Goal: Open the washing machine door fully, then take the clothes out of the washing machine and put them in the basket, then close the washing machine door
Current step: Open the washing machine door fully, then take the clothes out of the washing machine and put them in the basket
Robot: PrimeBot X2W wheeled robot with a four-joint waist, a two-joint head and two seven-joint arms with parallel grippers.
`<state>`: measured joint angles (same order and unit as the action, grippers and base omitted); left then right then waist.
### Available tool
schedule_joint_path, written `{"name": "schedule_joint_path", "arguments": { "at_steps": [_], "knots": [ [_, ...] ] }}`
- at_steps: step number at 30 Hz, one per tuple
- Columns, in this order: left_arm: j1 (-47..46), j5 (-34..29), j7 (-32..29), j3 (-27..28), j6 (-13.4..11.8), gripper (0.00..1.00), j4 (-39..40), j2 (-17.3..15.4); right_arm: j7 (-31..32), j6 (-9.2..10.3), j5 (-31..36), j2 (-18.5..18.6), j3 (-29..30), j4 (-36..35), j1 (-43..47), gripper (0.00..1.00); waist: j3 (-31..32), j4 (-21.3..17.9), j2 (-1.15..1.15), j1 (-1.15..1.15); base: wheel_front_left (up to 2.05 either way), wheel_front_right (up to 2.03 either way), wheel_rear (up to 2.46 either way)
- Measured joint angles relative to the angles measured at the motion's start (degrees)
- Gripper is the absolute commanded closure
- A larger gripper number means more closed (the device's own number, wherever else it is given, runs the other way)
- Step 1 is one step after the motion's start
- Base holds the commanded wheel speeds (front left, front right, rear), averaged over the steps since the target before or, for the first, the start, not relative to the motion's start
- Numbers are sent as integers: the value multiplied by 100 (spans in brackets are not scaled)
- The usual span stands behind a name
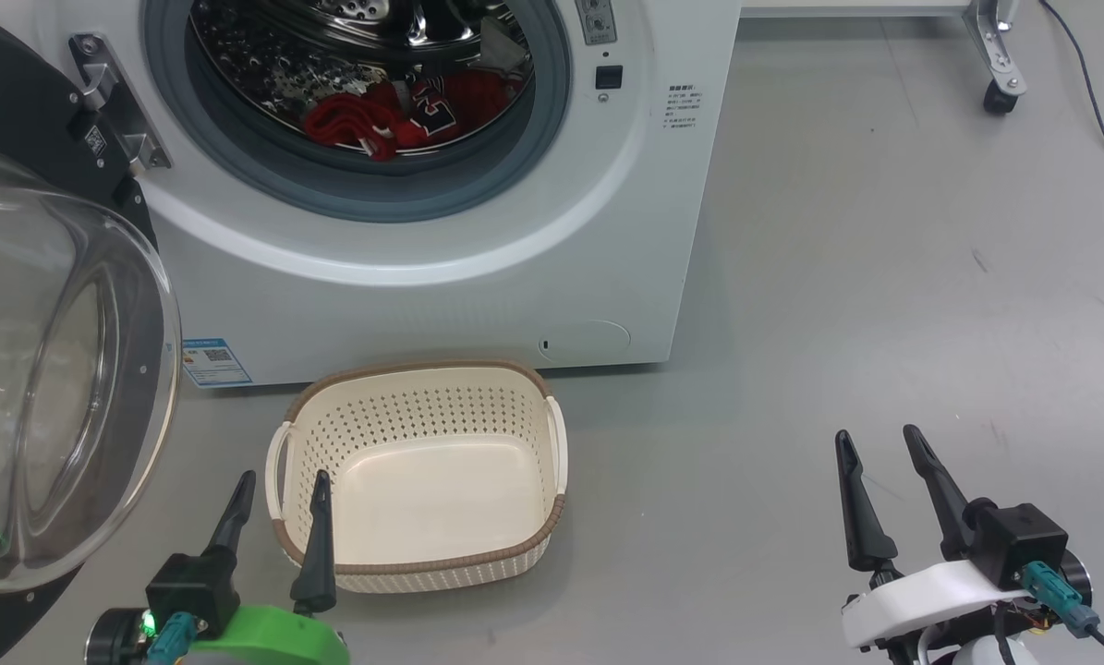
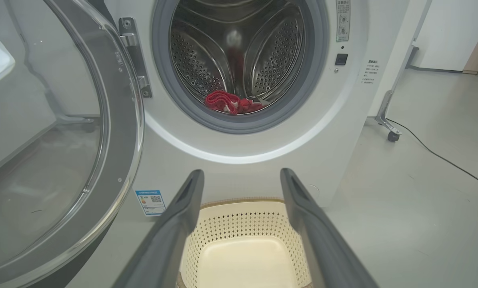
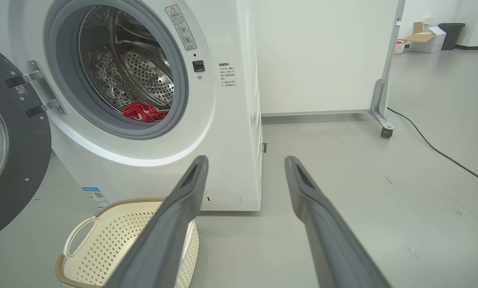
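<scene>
The white washing machine (image 1: 441, 305) (image 2: 343, 128) (image 3: 231, 132) has its door (image 1: 53, 369) (image 2: 63, 152) (image 3: 11, 140) swung out wide to the left on its hinge. Red clothes (image 1: 394, 115) (image 2: 231, 102) (image 3: 145, 112) lie at the bottom of the steel drum. On the floor in front stands the cream basket (image 1: 552, 434) (image 2: 243, 216) (image 3: 103, 236), with nothing in it. My left gripper (image 1: 282, 489) (image 2: 242, 176) is open, low at the basket's near left corner. My right gripper (image 1: 879, 448) (image 3: 247, 164) is open over bare floor, well right of the basket.
A white panel on castor wheels (image 1: 1000, 92) (image 3: 385, 132) stands behind and right of the machine. A black cable (image 1: 1092, 92) (image 3: 439, 150) runs across the grey floor at the far right. Boxes and a dark bin (image 3: 451, 30) sit far off.
</scene>
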<state>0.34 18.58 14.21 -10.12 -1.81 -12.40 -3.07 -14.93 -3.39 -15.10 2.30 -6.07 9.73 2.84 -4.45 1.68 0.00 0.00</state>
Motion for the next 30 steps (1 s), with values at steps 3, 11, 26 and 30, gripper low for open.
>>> {"name": "schedule_joint_path", "arguments": {
  "at_steps": [3, 11, 26, 30],
  "knots": [
    [0, -4, 0, -13, -1, 0, 4, 1, 0, 0, 0, 0, 3, -7, 0, 0, 16, 2, 0, 0, 26, -26, 0],
    [0, -23, 0, -29, -18, 0, 20, 1, 0, 0, -1, 0, 2, -8, 1, 0, 49, -1, 0, 0, 49, -49, 0],
    [0, -45, 1, -49, -42, 0, 64, 1, 0, 0, -2, 0, -4, -18, 3, 0, 13, 4, 0, 0, 92, -92, 0],
    [0, -45, 1, -53, -42, 0, 63, 1, 0, 0, -2, 0, -4, -18, 3, 0, 14, 10, 0, 0, 93, -93, 0]
  ]
}}
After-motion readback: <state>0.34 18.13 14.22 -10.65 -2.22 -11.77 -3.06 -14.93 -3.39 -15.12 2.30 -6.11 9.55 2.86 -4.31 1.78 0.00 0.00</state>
